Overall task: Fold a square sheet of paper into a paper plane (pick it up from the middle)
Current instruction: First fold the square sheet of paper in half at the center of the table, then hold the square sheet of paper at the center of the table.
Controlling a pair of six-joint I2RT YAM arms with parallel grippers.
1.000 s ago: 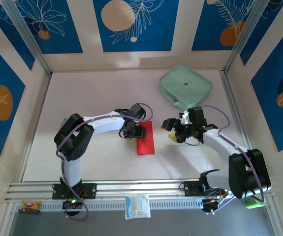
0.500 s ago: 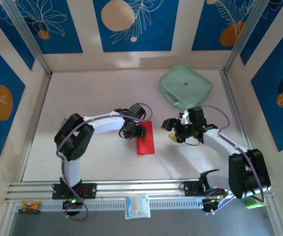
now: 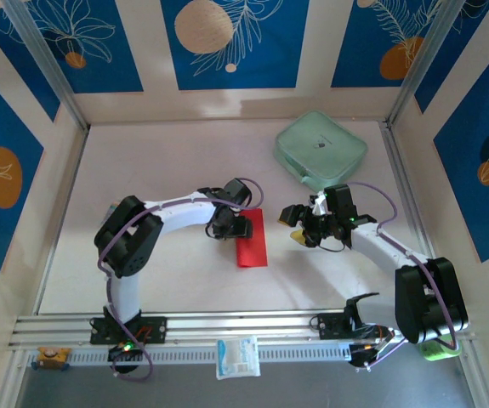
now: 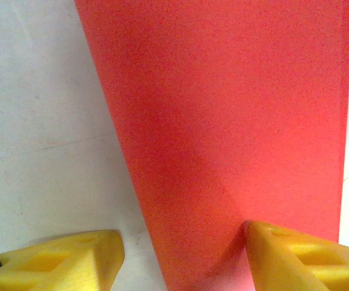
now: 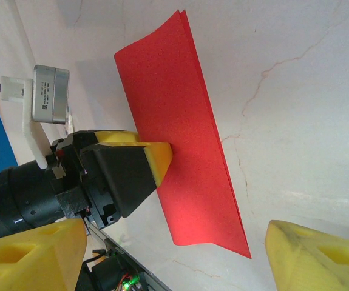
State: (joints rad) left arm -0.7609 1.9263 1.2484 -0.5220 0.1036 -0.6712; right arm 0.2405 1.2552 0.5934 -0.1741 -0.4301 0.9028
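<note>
Paper sits mid-surface in the top view. The square sheet of paper (image 3: 251, 240), bright red and folded into a narrow strip, lies between my two arms with its long side running away from the bases. Through the right wrist camera I can make out two layers along its far edge.

The left fingers (image 4: 301, 257) stand apart. One yellow tip rests on the red sheet near its edge and the other sits on the bare white surface (image 4: 34, 121) just beside it, so the sheet's edge runs between them and nothing is clamped. From the right wrist camera I see one of those tips (image 5: 159, 159) touching the sheet's side.

The right fingers (image 5: 31, 257) are apart too — spread wide with nothing held, hovering just beside the sheet on its right.

The mint-green case (image 3: 321, 151) lies well apart, toward the far right of the surface. A small white packet (image 3: 238, 357) lies by the rail (image 3: 184, 327) at the near edge.
</note>
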